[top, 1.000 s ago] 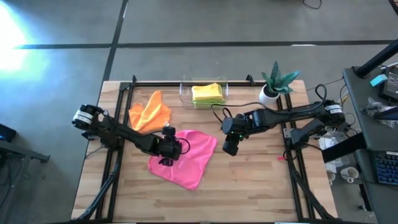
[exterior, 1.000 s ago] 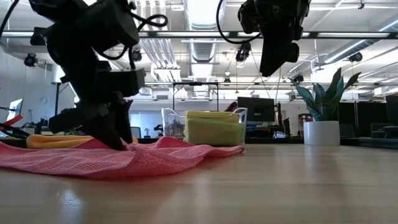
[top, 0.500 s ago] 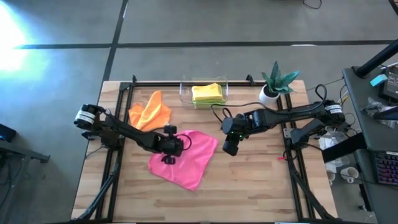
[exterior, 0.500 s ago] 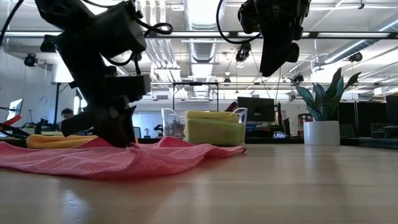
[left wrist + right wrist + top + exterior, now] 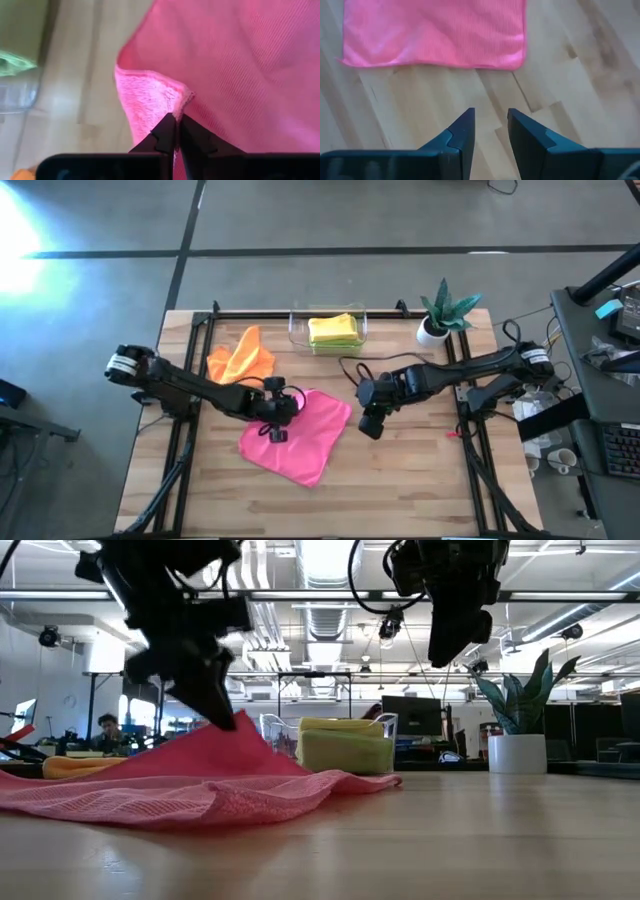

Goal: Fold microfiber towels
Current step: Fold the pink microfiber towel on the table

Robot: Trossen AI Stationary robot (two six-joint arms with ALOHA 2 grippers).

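Your left gripper pinched the pink towel at frame center, lifting a peak; right gripper hovered beside it, jaws apart.

One camera hangs high up and looks straight down on the whole table. Another sits low at the table top and looks level across it into the room. One camera rides on each arm's wrist, very close, looking past its own fingers. All four views share the pink towel.
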